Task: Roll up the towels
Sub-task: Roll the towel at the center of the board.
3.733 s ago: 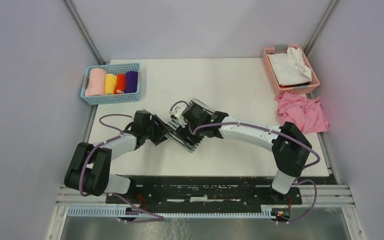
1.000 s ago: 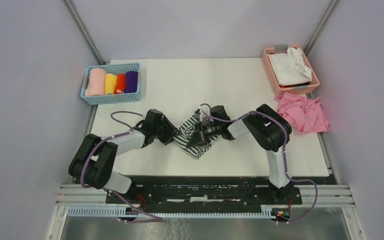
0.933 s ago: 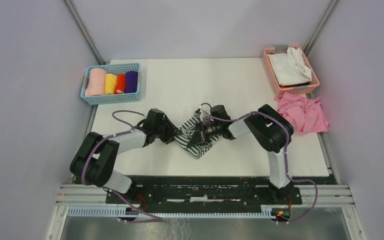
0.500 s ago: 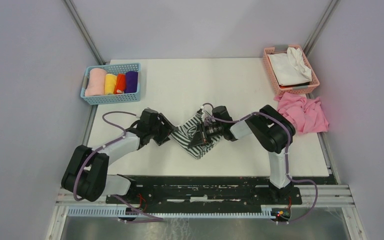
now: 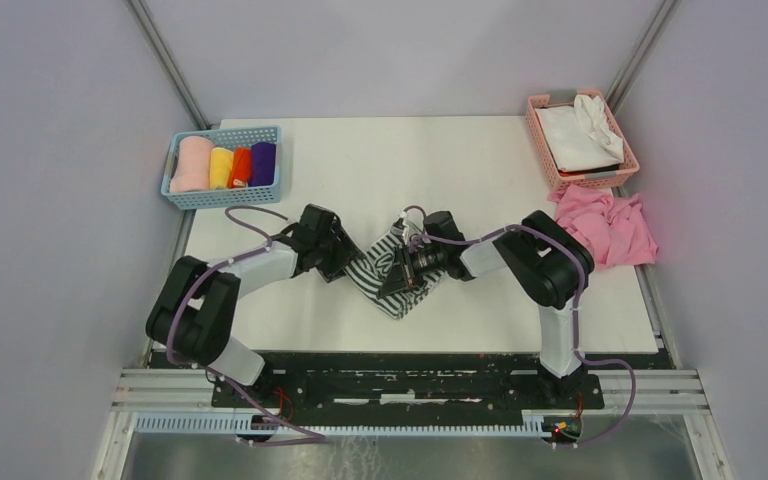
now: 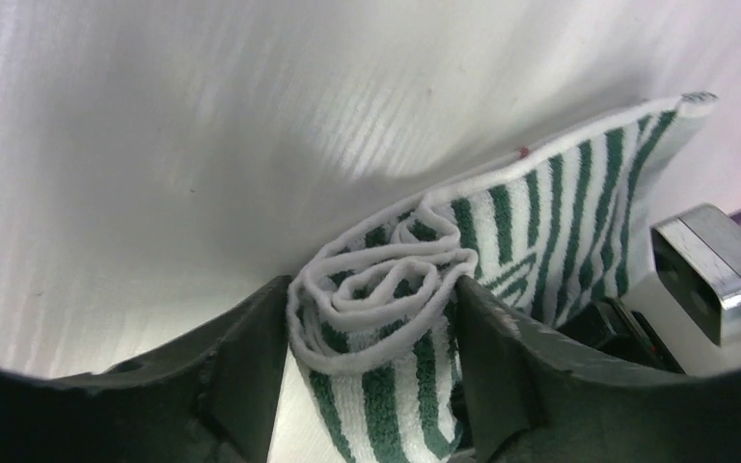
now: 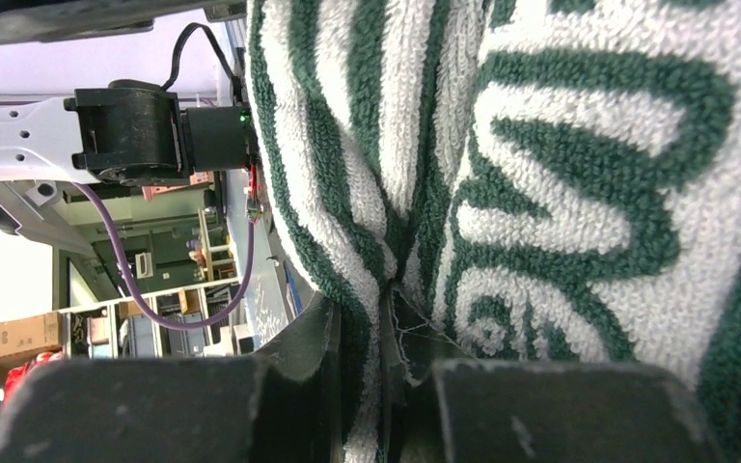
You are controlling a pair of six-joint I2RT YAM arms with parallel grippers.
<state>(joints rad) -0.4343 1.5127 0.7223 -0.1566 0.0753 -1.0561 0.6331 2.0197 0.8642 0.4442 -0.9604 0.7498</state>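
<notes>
**Progress.** Striped towel (image 5: 388, 295) near the middle of the surface (image 5: 460, 170), toward the near edge. Partly rolled: a coiled end visible in the left wrist view, a flat striped tail reaching away beyond it. Rolling judged unfinished, with the tail left to wind in and then, presumably, a place to take in the blue basket (image 5: 222, 198). Purple towel (image 5: 263, 163) already a tight roll, lying in that basket at far left, rightmost of the row, and judged done.

**Tools.** Left tool (image 6: 371, 289) spread, one finger on each side of the coiled end and just beside it, no squeeze visible. Right tool (image 7: 381, 318) pressed nearly together, pinching a fold of the striped towel from the right.

**Counts.**
- Towels of the task: two.
- Rolls in the blue basket: four — pink roll (image 5: 192, 163), yellow roll (image 5: 221, 167), orange roll (image 5: 241, 167) and the purple towel.
- Baskets: two — blue at far left, pink basket (image 5: 590, 181) at far right.
- White cloth (image 5: 575, 135): one, loose in the pink basket.
- Pink cloth (image 5: 605, 228): one, crumpled on the surface just on the near side of the pink basket, unrolled.
- Tools: two, both at the striped towel.
</notes>
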